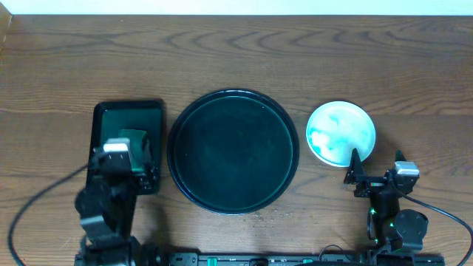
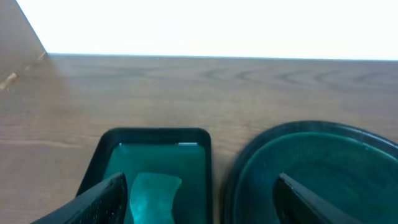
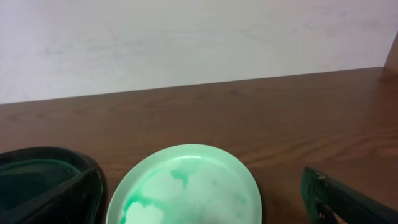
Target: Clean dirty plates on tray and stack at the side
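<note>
The large round black tray sits mid-table with nothing on it; it also shows in the left wrist view. One pale-mint plate with green smears lies on the table right of the tray; in the right wrist view it lies between my fingers. Whether more plates lie under it I cannot tell. My right gripper is open, just in front of the plate. My left gripper is open over the rectangular tray, empty.
A small rectangular dark green tray stands left of the round tray and holds a pale green sponge. The table's back edge meets a white wall. Cables run along the front edge.
</note>
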